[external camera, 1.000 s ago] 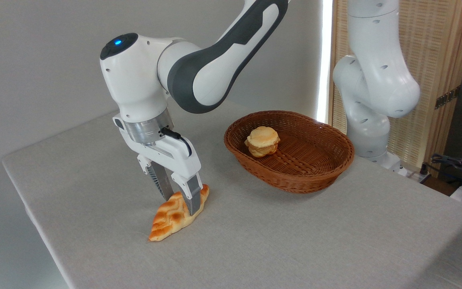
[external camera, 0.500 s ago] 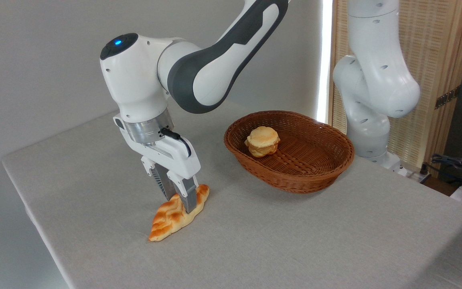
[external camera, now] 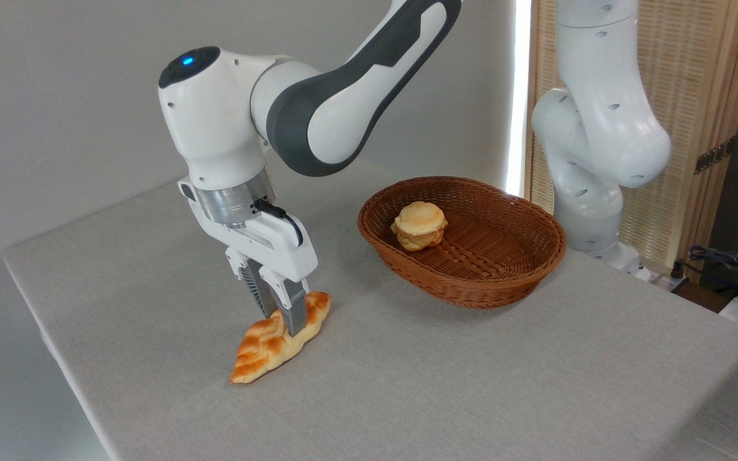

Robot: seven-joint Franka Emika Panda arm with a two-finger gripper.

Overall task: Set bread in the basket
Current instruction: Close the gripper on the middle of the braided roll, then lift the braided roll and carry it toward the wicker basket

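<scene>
Down at the front-left of the desk (external camera: 446, 384), the bread (external camera: 273, 342) lies with its long axis running diagonally, one pointed end aimed at the near-left edge and the other at the basket (external camera: 471, 282), braided crust up. Its near tip seems to touch the cloth while the far end sits a little higher; whether it is fully lifted I cannot tell. The claw (external camera: 282, 320) comes down from above, its fingers (external camera: 293, 307) drawn narrow and clamped across the loaf's middle; a bun (external camera: 419, 225) rests inside the basket, well apart from the bread.
</scene>
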